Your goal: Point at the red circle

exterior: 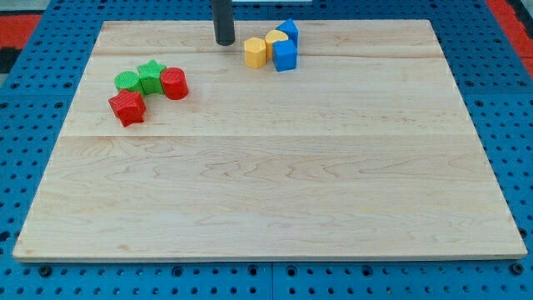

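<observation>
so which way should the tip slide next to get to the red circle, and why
Probably toward the view's left and slightly down. My tip sits near the view's top, just left of the yellow block, while the red circle lies lower left, beside the green star. Nothing stands between them.

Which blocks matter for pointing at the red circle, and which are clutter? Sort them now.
Belongs to the job:
red circle
my tip, up near the view's top, right of it

Just lying about:
red star
green star
green round block
two yellow blocks
two blue blocks
</observation>
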You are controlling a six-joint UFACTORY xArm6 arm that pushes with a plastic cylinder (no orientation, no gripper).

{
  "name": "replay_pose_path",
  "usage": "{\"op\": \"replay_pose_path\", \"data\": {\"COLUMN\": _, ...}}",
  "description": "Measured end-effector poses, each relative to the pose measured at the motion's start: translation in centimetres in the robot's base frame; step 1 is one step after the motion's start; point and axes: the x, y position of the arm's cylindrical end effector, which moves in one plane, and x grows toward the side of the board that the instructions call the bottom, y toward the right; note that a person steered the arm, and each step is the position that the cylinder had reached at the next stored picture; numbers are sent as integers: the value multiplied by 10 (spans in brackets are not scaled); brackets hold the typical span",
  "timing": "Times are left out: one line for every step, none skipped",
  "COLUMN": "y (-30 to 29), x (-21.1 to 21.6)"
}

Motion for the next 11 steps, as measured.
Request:
{"op": "replay_pose_path", "data": {"y": 4, "x": 9}}
{"op": "replay_pose_path", "data": {"y": 9, "x": 24}}
{"op": "replay_pose_path", "data": {"y": 9, "x": 29}}
{"op": "replay_pose_path", "data": {"y": 9, "x": 42}}
{"op": "replay_pose_path", "data": {"y": 4, "x": 42}}
{"op": "replay_pose_path", "data": {"y": -10, "x": 45}}
{"op": "replay_pose_path", "data": {"y": -12, "x": 51}}
{"op": "replay_pose_path", "data": {"y": -28, "x": 61}}
{"op": "replay_pose_path", "data": {"y": -38, "x": 62}}
{"op": "replay_pose_path", "data": {"y": -54, "x": 67}}
{"op": "replay_pose_path", "data": {"y": -70, "x": 72}}
